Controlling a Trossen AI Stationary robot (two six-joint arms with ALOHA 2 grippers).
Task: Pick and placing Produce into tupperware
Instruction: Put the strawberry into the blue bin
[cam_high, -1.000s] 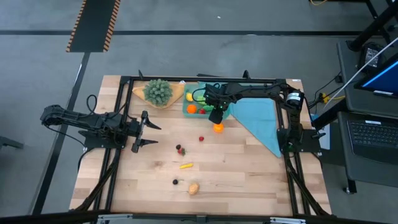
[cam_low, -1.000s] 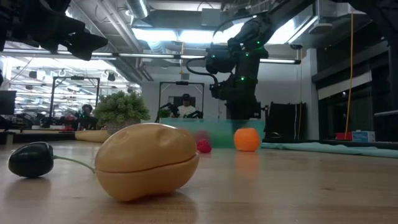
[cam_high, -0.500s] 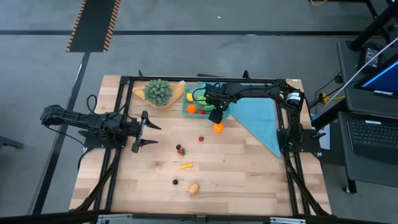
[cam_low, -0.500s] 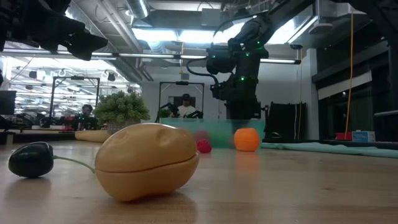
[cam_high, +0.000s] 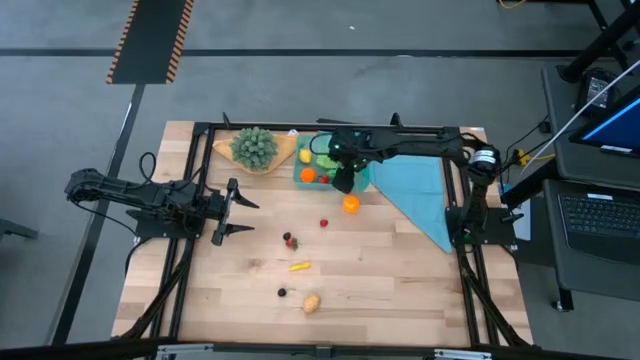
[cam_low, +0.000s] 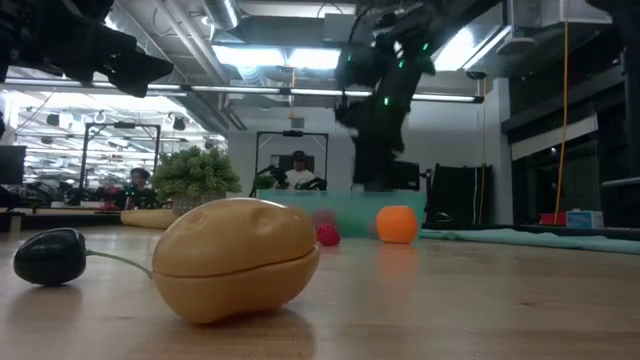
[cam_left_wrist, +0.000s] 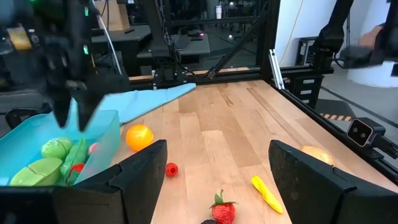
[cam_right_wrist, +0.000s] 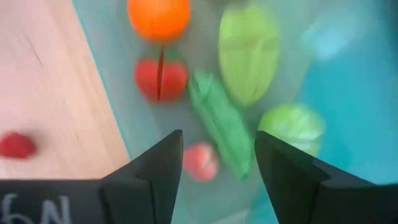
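Produce is split between the teal container (cam_high: 318, 160) at the far side of the table (cam_high: 400, 290) and the bare wood in front of it. Inside the container (cam_right_wrist: 292, 37) an orange (cam_right_wrist: 158, 15), a split tomato (cam_right_wrist: 160, 79), a long green pod (cam_right_wrist: 217, 121), two pale green pieces and a small pink fruit (cam_right_wrist: 200, 160) are seen. The right gripper (cam_right_wrist: 214, 155) is held above them, its fingers parted and nothing gripped. An orange (cam_high: 350, 204), a strawberry (cam_high: 289, 240), a yellow piece (cam_high: 298, 266) and a potato (cam_low: 235, 258) lie outside. The left gripper (cam_left_wrist: 217, 168) waits partly open and empty, low over the table's left side; in the low view it appears blurred.
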